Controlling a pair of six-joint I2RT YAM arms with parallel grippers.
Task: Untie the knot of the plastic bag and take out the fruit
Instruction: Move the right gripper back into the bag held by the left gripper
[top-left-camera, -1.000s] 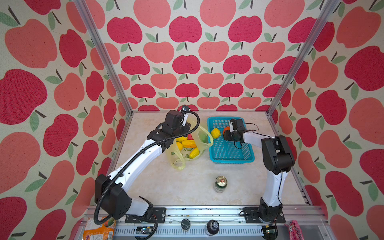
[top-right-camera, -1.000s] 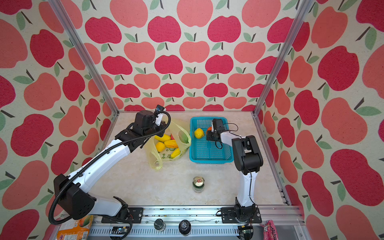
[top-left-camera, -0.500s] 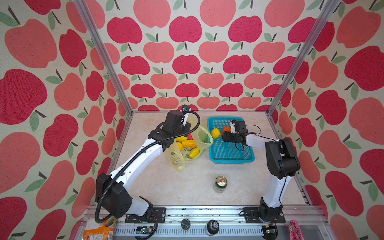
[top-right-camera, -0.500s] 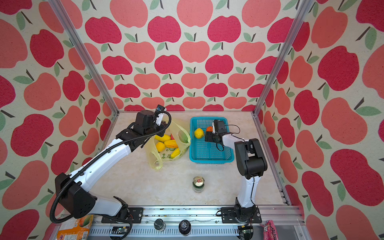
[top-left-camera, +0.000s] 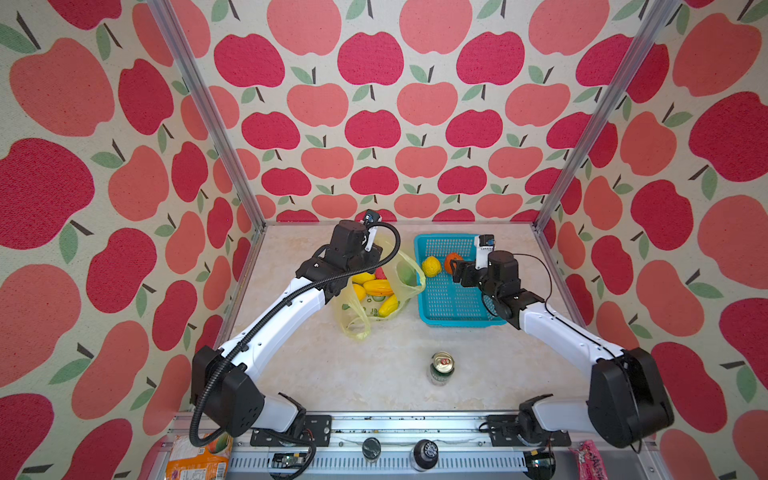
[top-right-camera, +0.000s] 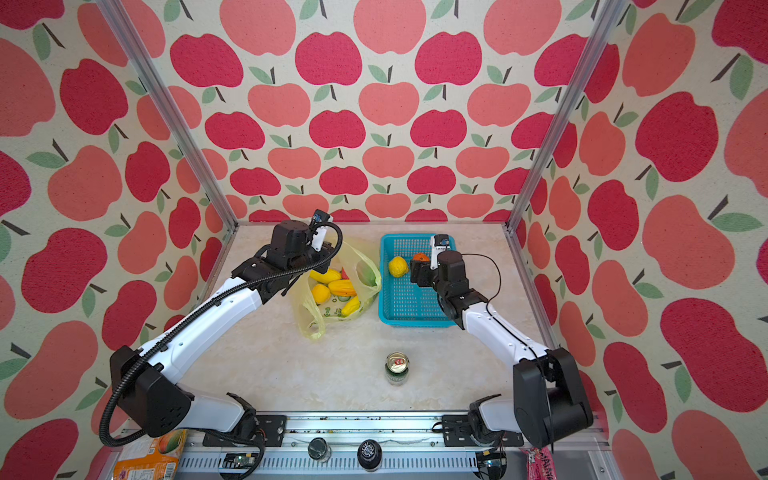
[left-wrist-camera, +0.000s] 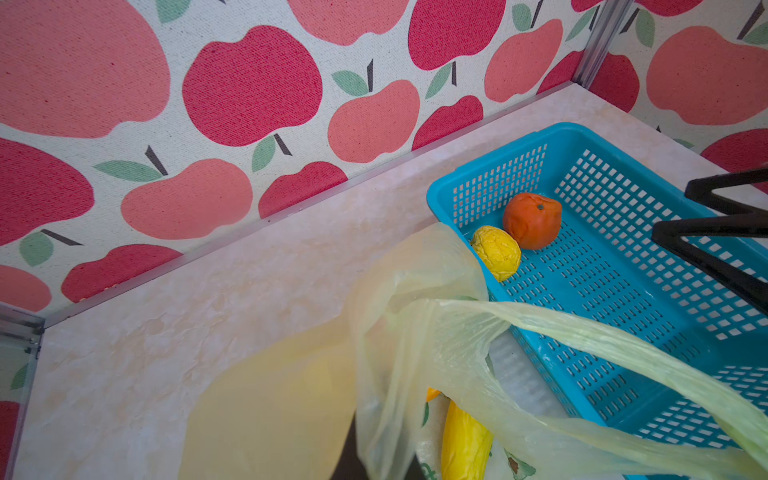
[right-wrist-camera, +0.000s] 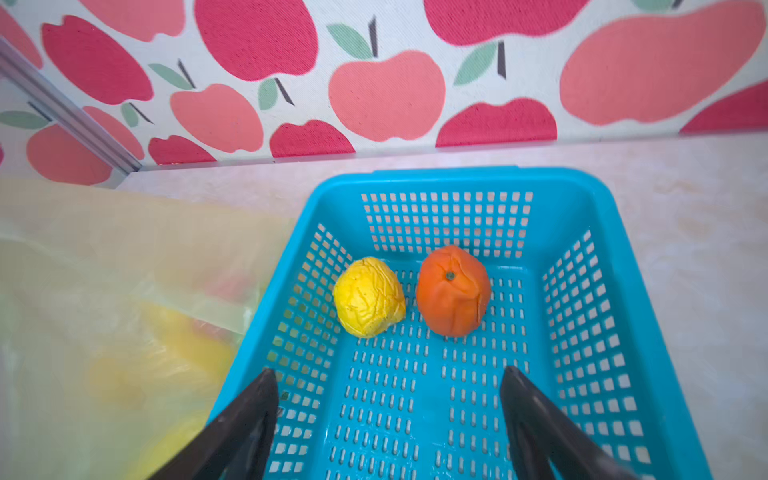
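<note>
Pinching the plastic bag (top-left-camera: 353, 322), my left gripper (top-left-camera: 365, 266) holds its mouth open; my right gripper (right-wrist-camera: 388, 371) hangs spread over the basket (right-wrist-camera: 449, 174).

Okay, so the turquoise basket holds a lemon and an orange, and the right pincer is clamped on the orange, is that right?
Not quite. The right pincer is not clamped on the orange: the right wrist view shows its jaws open and empty, short of it. The turquoise basket does hold the lemon and the orange.
</note>
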